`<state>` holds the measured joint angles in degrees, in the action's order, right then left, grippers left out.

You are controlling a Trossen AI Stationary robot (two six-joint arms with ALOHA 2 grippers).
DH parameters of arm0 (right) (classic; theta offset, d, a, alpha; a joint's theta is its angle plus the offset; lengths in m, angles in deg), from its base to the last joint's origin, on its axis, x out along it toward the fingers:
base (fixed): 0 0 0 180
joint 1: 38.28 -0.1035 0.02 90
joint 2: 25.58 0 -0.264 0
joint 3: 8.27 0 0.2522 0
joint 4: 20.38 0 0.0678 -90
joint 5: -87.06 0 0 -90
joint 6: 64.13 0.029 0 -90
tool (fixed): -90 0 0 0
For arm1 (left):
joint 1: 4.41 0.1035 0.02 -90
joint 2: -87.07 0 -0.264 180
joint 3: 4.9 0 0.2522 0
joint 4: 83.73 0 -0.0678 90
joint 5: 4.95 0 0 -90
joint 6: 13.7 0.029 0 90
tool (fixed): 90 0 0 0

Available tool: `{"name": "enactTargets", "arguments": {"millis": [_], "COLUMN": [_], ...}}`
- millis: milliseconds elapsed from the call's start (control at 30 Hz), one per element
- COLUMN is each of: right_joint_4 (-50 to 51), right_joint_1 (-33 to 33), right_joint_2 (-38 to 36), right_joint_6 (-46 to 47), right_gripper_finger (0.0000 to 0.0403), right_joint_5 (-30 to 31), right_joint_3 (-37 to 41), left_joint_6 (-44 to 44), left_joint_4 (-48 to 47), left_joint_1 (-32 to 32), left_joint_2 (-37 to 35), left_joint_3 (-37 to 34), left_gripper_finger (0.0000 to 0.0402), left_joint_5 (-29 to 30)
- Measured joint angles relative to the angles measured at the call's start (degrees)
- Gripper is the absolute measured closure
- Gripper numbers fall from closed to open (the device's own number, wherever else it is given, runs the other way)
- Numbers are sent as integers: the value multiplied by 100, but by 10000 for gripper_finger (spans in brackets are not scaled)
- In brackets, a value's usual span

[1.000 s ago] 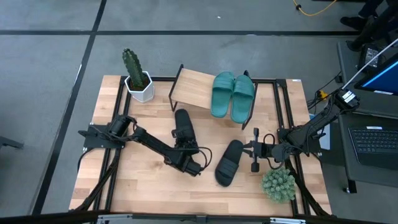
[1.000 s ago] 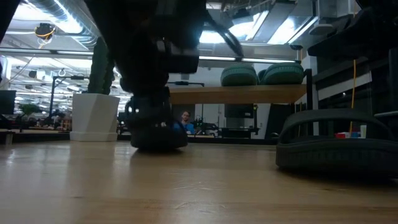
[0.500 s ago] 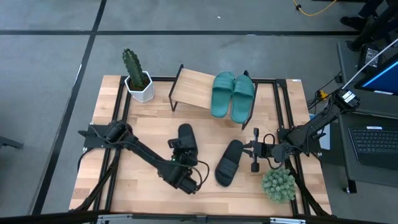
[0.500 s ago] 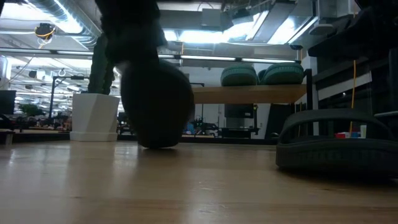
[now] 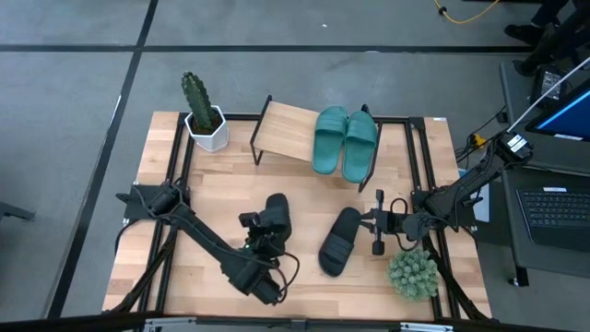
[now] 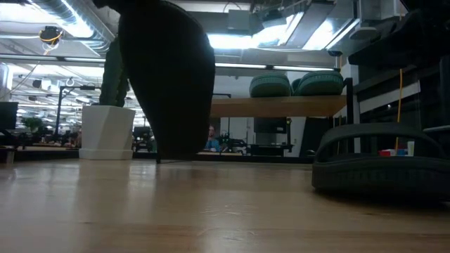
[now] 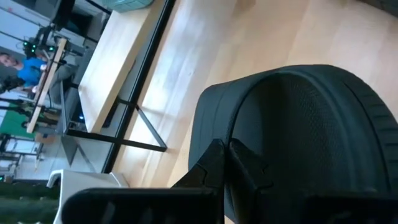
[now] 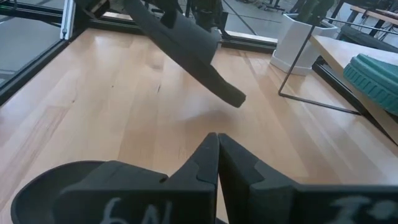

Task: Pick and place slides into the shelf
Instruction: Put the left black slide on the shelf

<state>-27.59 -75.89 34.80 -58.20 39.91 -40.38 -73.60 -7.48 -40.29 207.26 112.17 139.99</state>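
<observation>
Black slide, held: (image 5: 275, 217) lifted off the tabletop, tilted, toe end low and heel end high in the right wrist view (image 8: 186, 46); in the low view it hangs as a dark mass (image 6: 172, 77) with its lowest edge at or just above the wood.
Left gripper: (image 5: 261, 242) near the front middle of the table, fingers closed on the strap of the held black slide; the left wrist view shows the fingers (image 7: 214, 168) pinched on the strap's edge.
Black slide, loose: (image 5: 338, 240) flat on the table right of the held one, just beside the right gripper; strap seen side-on in the low view (image 6: 383, 158).
Right gripper: (image 5: 377, 224) raised at the right side of the table, fingers (image 8: 214, 162) pressed together, holding nothing; the loose black slide lies under and before it (image 8: 68, 186).
Teal-green slides: pair (image 5: 344, 140) side by side on the right end of the shelf, touching each other; seen end-on in the low view (image 6: 295, 84).
Shelf: light board on black wire legs (image 5: 281, 129) at the back middle of the table; left part of the board bare.
Potted cactus: (image 5: 201, 111) white pot, back left corner, left of the shelf.
Round green plant: (image 5: 412, 273) front right corner.
Laptop: (image 5: 553, 212) off the table to the right.
</observation>
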Motion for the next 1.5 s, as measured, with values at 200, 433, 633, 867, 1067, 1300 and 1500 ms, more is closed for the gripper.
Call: {"name": "enactTargets", "arguments": {"millis": [200,433,633,867,1067,1300,1500], "right_joint_4": [-9,-11,-22,-110,-114,-153,-153], "right_joint_1": [0,0,-2,0,0,-1,0], "right_joint_2": [0,0,0,0,0,0,0], "right_joint_6": [4,124,125,127,122,103,87], "right_gripper_finger": [392,392,392,392,392,392,392], "right_joint_5": [0,0,0,7,9,9,9], "right_joint_3": [0,0,0,0,0,0,0], "left_joint_6": [102,424,754,1025,1557,2276,2995], "left_joint_4": [-2,-1,-3,-4,-2,-4,0], "left_joint_1": [-55,-72,-101,-140,-135,148,561], "left_joint_2": [0,-11,-139,-569,-887,-1128,-1130], "left_joint_3": [0,0,-2,-2,-2,-2,-2], "left_gripper_finger": [401,401,401,401,401,401,401], "left_joint_5": [92,412,880,1486,2098,2695,3012]}}
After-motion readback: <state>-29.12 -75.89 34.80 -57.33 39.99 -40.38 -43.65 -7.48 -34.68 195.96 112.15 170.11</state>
